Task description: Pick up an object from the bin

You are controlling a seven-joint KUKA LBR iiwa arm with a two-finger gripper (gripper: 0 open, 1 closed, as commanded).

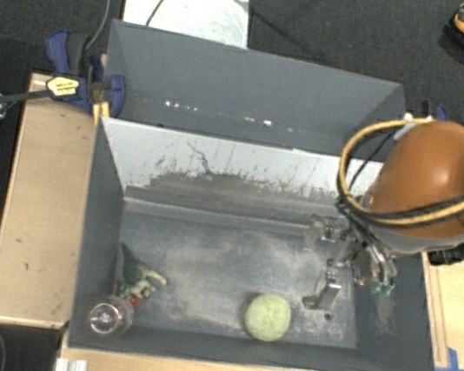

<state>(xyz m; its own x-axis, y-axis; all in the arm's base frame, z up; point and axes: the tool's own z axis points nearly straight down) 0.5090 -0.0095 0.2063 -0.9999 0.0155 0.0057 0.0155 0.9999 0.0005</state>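
Observation:
My gripper (319, 301) hangs low over the right part of the bin floor, under the orange cover on the wrist. A pale green fuzzy ball (267, 317) lies on the floor near the front wall, just left of and in front of the gripper, and apart from it. Nothing shows in the gripper.
In the front left corner lie a small green toy dinosaur (139, 279) and, in front of it, a clear round bottle (107, 318). The arm and its cables reach in over the bin's right wall. Bare floor stretches between the ball and the corner things.

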